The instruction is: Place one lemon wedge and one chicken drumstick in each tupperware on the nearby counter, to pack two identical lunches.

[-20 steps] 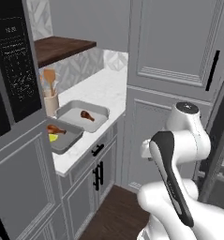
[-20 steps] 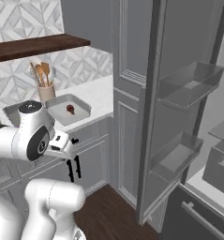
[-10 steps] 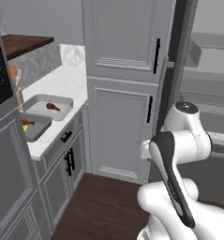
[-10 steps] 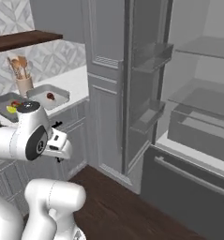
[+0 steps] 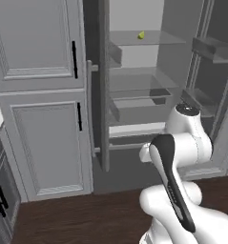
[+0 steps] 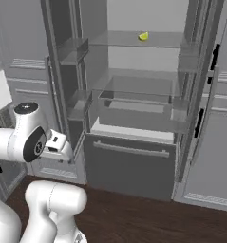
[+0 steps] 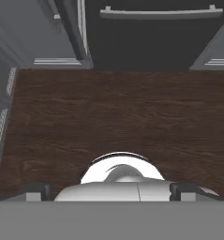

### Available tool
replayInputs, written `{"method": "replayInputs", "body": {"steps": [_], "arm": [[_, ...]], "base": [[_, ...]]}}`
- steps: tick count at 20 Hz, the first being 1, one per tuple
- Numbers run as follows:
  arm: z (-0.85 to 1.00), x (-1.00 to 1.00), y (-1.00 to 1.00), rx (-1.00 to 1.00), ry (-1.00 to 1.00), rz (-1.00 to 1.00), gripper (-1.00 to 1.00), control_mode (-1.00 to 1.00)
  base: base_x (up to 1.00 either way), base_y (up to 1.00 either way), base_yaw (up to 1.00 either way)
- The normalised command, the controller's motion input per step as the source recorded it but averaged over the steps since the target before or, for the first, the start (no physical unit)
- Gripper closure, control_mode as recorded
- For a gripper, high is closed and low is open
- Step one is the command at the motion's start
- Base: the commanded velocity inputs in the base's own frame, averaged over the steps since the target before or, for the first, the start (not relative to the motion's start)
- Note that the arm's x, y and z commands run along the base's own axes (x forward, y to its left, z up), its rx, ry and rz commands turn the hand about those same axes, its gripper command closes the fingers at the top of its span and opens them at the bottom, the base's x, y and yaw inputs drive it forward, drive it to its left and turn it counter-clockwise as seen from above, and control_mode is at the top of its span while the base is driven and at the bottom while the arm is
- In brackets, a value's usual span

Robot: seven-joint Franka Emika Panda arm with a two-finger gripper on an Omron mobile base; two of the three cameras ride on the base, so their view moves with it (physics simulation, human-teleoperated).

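Now that the base has swung round from the tabletop and its two trays, the views face an open fridge. A lemon wedge sits on the upper glass shelf, toward the back. The arm is folded low before the fridge, its hand pointing down at the dark wood floor. The fingers stand wide apart, holding nothing.
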Motion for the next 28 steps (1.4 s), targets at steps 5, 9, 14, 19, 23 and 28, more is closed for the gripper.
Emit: {"method": "replayInputs", "body": {"steps": [5,9,14,19,23,28], "arm": [[0.00,0.00,0.00,0.00,0.00,0.00,-1.00,1.00],[0.00,0.00,0.00,0.00,0.00,0.00,-1.00,1.00],[0.00,0.00,0.00,0.00,0.00,0.00,-1.00,1.00],[0.00,0.00,0.00,0.00,0.00,0.00,-1.00,1.00],[0.00,0.00,0.00,0.00,0.00,0.00,-1.00,1.00],[0.00,0.00,0.00,0.00,0.00,0.00,-1.00,1.00]], "base": [[0.00,-0.97,-0.39],[0.23,-0.51,0.02],[0.64,0.14,0.05],[0.91,0.44,0.01],[0.63,0.39,0.00],[0.61,0.38,0.00]]}}
